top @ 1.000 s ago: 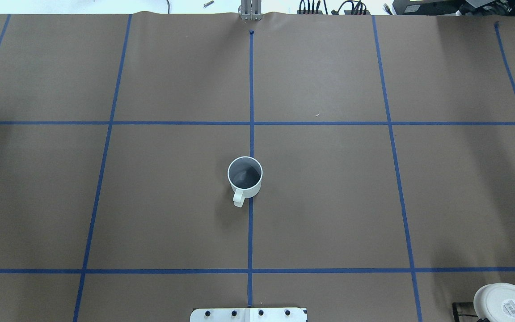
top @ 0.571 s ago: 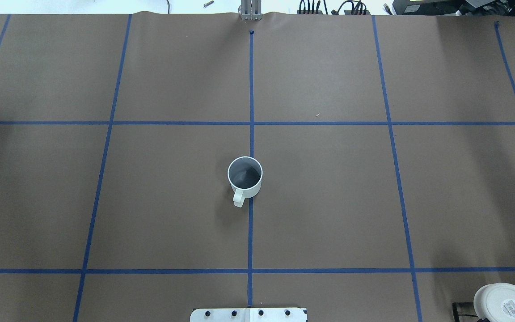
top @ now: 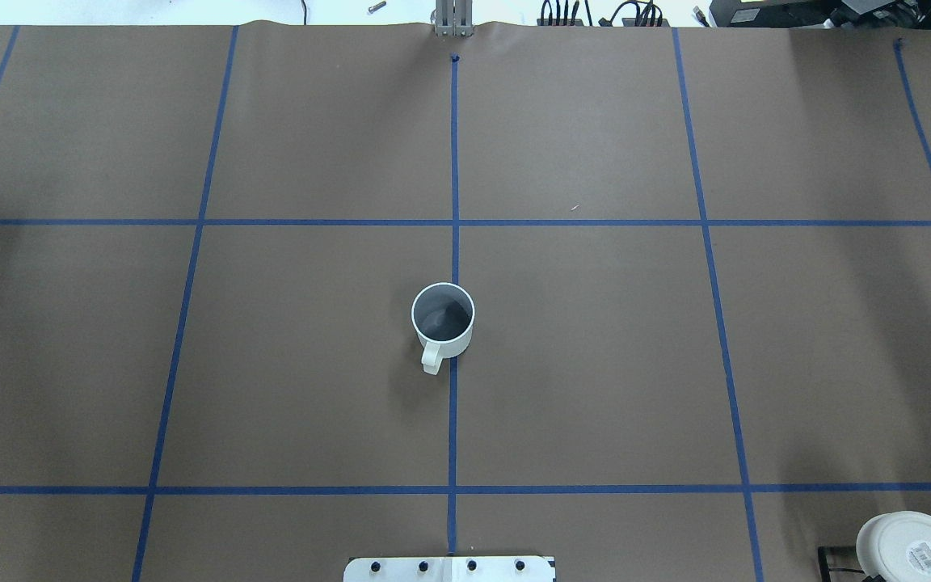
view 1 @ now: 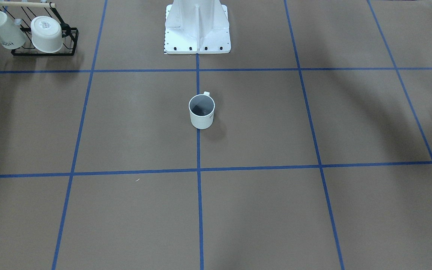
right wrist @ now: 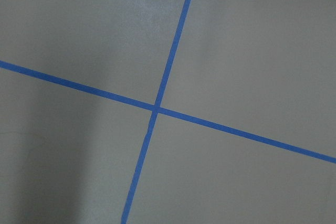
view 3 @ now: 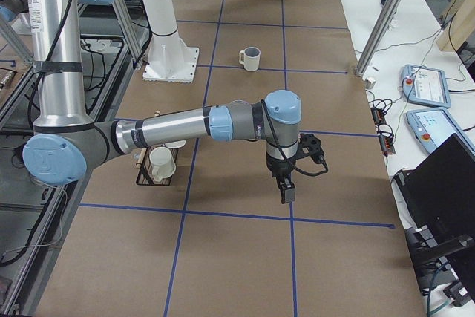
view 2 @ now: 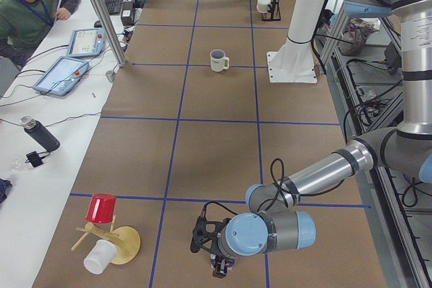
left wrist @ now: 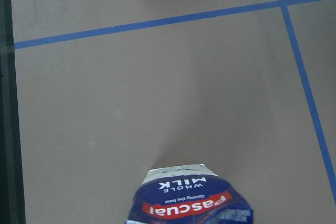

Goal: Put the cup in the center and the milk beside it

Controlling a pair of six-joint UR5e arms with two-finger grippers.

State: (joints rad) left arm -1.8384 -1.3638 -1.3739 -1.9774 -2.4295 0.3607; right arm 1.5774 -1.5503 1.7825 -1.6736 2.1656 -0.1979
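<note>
- Hanging low at the near end of the table in the left-side view, the left two-finger gripper [view 2: 220, 269] points down over the brown paper; no view shows its fingers clearly, so I cannot tell whether they are clenched or released.
- At the lower edge of the left wrist view is the small milk carton [left wrist: 189, 199], with a dark blue body, red logo and white "WHOLE MILK" text; it lies right under that camera; whether it is grasped or standing free cannot be told.
- Near that spot stands a light wooden peg stand [view 2: 125, 245] with a round base; it carries a red plastic cup [view 2: 101, 208] on top and a plain white cup [view 2: 99, 257] low at its side.
- Further along, the small white cylindrical mug [top: 443, 321], grey inside, stands upright in the centre [top: 587, 356], the middle rectangles of the blue tape grid; it sits on the tape line that splits them, handle toward the robot's white base plate [top: 449, 568]; it is well apart from the milk carton.
- Beyond it, the right gripper [view 3: 286, 197] hangs pointing down close to a tape crossing; I cannot tell how its fingers stand.
- Farthest, a black wire rack [view 1: 71, 41] holds a white lettered mug [view 1: 2, 30] and a wider white handleless cup [view 1: 46, 34], both tipped over.
</note>
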